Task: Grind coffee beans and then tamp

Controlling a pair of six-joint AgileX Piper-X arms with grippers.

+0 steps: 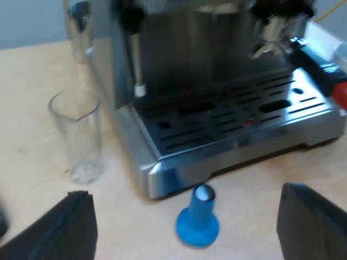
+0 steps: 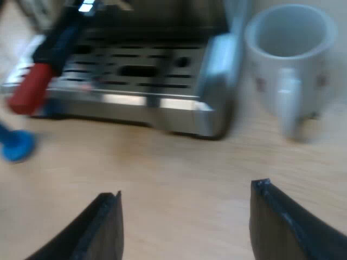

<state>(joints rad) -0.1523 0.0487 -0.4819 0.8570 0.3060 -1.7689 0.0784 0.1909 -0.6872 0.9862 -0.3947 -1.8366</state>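
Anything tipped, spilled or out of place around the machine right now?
Nothing stands out. The blue tamper stands on the table before the drip tray, the measuring glass and mug are upright, and the holder sits in the front of the machine. No spill shows.

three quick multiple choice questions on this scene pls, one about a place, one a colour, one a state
1. Where does the tamper stand?
A) on the table, before the espresso machine
B) on the machine's top
C) inside a bowl

2. What colour is the end of the holder's handle?
A) green
B) yellow
C) red

3. How are the fingers of the left gripper?
A) shut on the tamper
B) open, holding nothing
C) shut on a spoon

Answers:
1 A: its base rests on the wood just ahead of the machine's front edge.
2 C: the red tip shows at the machine's front.
3 B: both fingers stand wide apart, touching nothing.
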